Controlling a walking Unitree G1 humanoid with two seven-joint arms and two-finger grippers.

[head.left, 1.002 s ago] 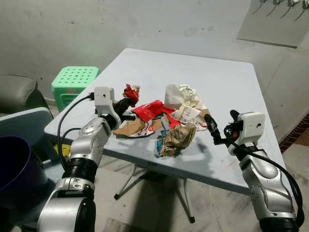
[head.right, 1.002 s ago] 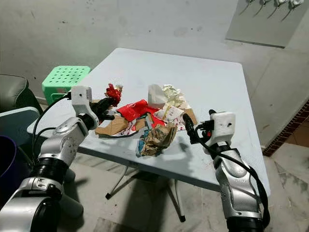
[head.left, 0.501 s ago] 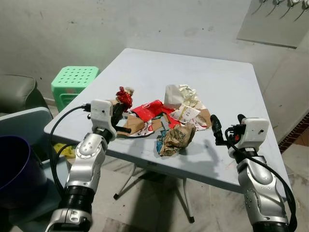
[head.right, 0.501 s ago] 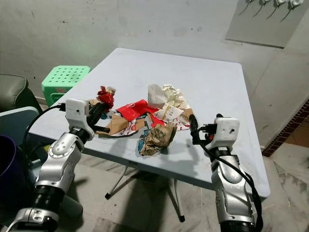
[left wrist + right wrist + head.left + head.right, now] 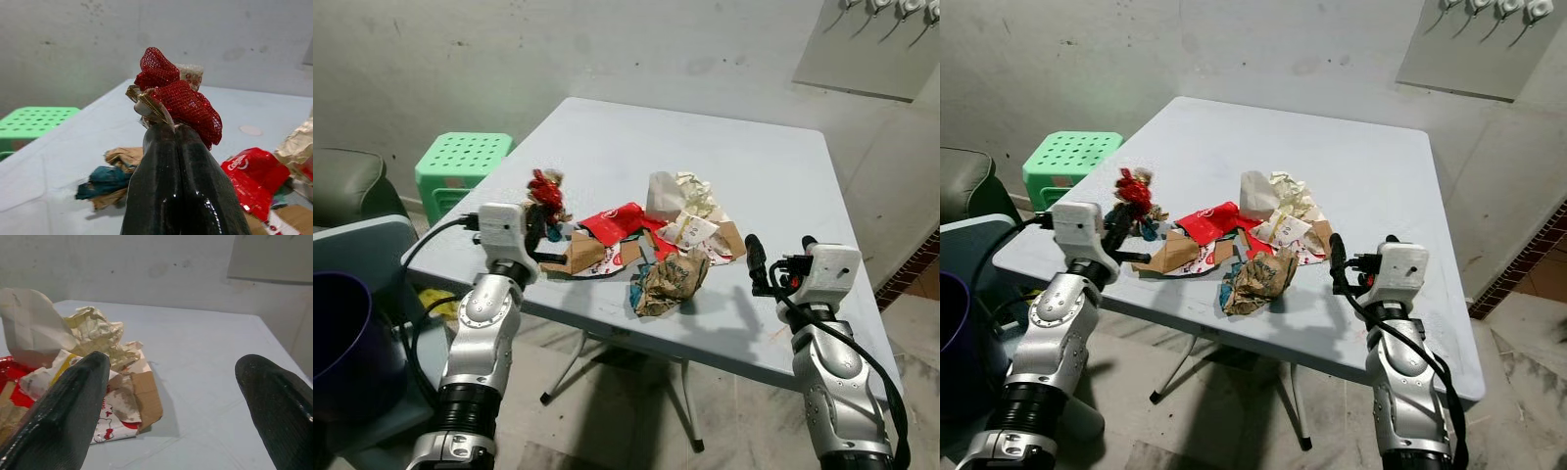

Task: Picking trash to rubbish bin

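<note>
Your left pincer (image 5: 540,217) is clamped on a wad of red netting (image 5: 545,187), held up above the table's (image 5: 783,186) left edge, clear of the trash pile (image 5: 651,240). The move ahead, as I judge it, turns on the purple bin (image 5: 342,338): it sits on the blue chair at about eight o'clock from that pincer, well apart and lower, so the left arm is the nearer one. Your right pincer (image 5: 775,257) hangs spread and empty over the table, at three o'clock from the pile.
</note>
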